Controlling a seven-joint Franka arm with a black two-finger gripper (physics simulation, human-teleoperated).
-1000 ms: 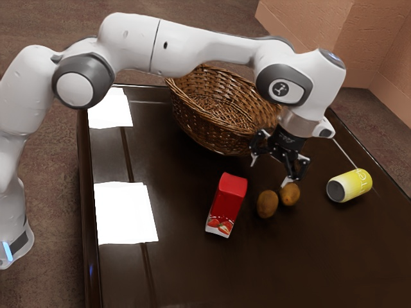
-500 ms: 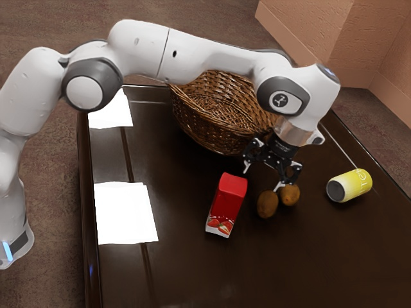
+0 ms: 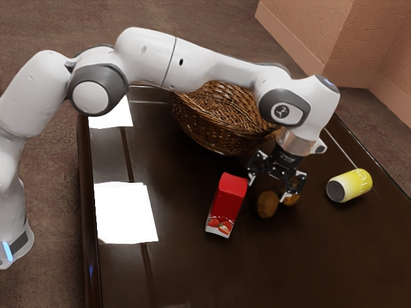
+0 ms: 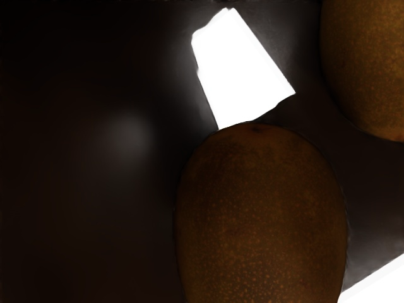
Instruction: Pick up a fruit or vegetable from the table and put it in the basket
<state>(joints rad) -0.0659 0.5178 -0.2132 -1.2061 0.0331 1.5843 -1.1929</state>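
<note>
The black gripper is low over two brown kiwis, its fingers spread wide apart. One kiwi lies below the gap between the fingers. The other kiwi, toward the exterior view's right, is partly covered by a finger. In the wrist view a large kiwi is close under the hand, and another kiwi appears apart from it. Whether a finger touches either fruit I cannot tell. The brown wicker basket stands behind the gripper, partly hidden by the arm.
A red carton stands beside the kiwis, toward the exterior view's left. Farther to that view's right a yellow can lies on its side. The dark table carries bright white patches at the exterior view's left.
My hand has come down toward the kiwis after a small shift to the exterior view's left. One finger now overlaps the kiwi on that view's right. The fruits have not visibly moved.
</note>
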